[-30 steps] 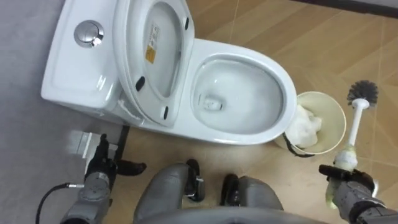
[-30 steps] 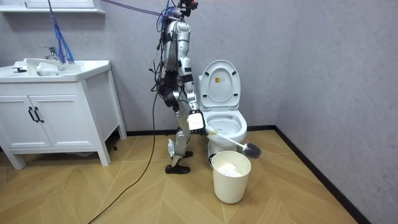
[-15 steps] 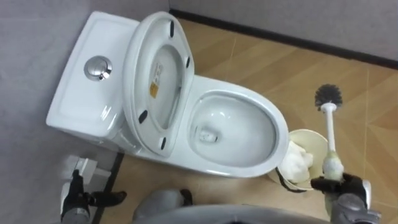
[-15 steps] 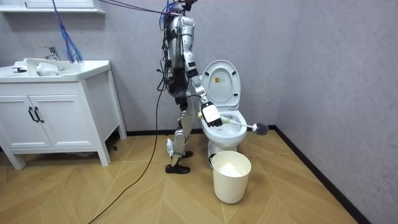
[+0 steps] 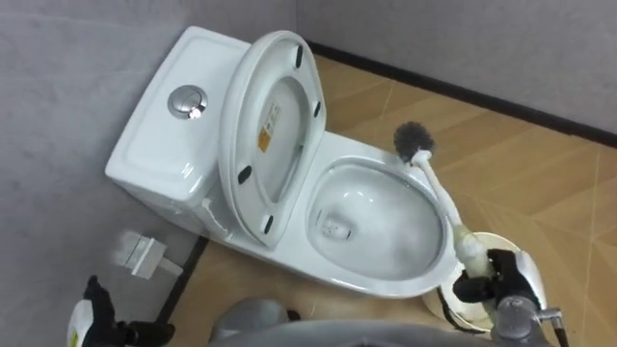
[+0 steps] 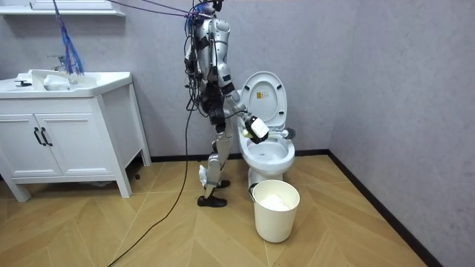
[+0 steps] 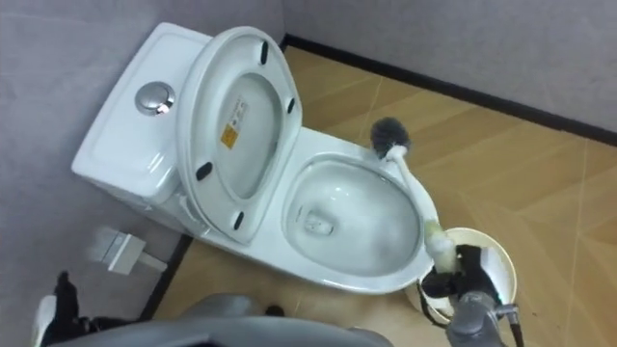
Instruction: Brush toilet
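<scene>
The white toilet (image 5: 362, 280) stands against the grey wall with its lid and seat (image 5: 275, 125) raised. My right hand (image 5: 487, 286) is shut on the lower end of the white toilet brush handle (image 5: 445, 204) at the bowl's right side. The handle slants up and away from the hand. The dark bristle head (image 5: 413, 140) hovers over the bowl's far right rim, above the water. In the room view I stand beside the toilet with the brush (image 6: 286, 133) held over the bowl. My left hand (image 5: 89, 313) hangs at the lower left, fingers relaxed and holding nothing.
A cream bin (image 7: 487, 246) with white paper inside stands on the wood floor right of the bowl, under my right hand. A small white fitting (image 5: 143, 253) is mounted on the wall left of the toilet. A white sink cabinet (image 6: 67, 133) stands at the room view's left.
My right hand has swung the brush from over the bin and floor leftward, so its head now sits above the bowl's far rim. The eye views have shifted with my head.
</scene>
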